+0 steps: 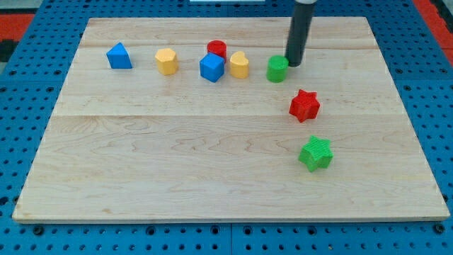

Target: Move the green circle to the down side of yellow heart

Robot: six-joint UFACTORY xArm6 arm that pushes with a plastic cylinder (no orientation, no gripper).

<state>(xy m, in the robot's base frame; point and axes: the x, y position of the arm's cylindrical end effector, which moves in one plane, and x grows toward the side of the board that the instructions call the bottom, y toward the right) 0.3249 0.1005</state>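
The green circle (277, 69) stands on the wooden board (177, 156) near the view's top, right of centre. The yellow heart (239, 64) stands just to its left, a small gap between them. My tip (293, 64) rests on the board right beside the green circle, on its upper right side, close to or touching it. The rod rises straight up out of the view's top.
A blue cube (211, 68) and a red cylinder (216, 49) sit left of the heart. A yellow hexagon (166, 61) and a blue triangle (119, 56) lie further left. A red star (304, 105) and a green star (316, 154) lie below right.
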